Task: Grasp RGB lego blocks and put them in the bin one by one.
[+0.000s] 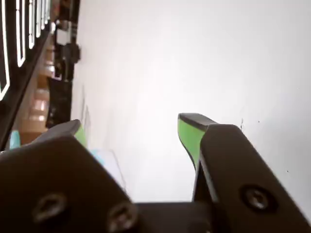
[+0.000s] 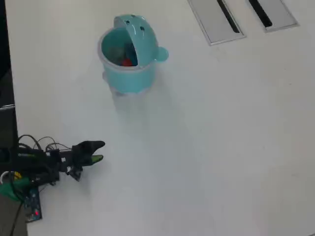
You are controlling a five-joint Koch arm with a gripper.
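Overhead view: bin (image 2: 129,81) at upper left held red; no blocks lay loose.
Gripper (image 2: 98,152) sat released, empty at lower left — reaching again risked knocking the bin.

The black hobby arm (image 2: 44,162), trailing thin cables, lay folded low at the lower left of the overhead view, extending rightward from the frame's left edge. Its black gripper with green-padded fingertips (image 2: 97,151) pointed toward the right, holding nothing. In the wrist view the gripper (image 1: 133,131) rose from the bottom edge; its two jaws stood clearly apart with bare space between. The right green-padded fingertip (image 1: 187,133) sat near the frame's centre, the left fingertip (image 1: 73,130) at the middle left, above the screw-fastened black housing.
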